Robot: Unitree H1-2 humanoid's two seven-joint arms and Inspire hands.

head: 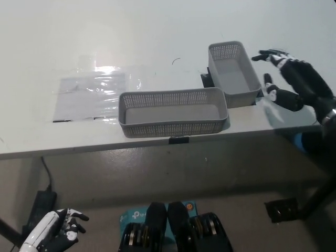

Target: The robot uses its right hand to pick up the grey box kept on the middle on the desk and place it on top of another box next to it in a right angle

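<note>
Two grey perforated boxes sit on the white desk [157, 31]. The long one [172, 112] lies crosswise near the desk's front edge. The second grey box [232, 73] lies lengthwise behind its right end, forming an L. My black right hand [292, 79] hovers open just right of the second box, fingers spread toward it, not touching. My white left hand [55, 234] rests low at the bottom left, below the desk.
A clear plastic sheet [92, 95] lies on the desk left of the boxes. Black tape marks [178, 140] sit at the front edge and by the second box. A cable and black adapter [41, 205] lie on the floor below.
</note>
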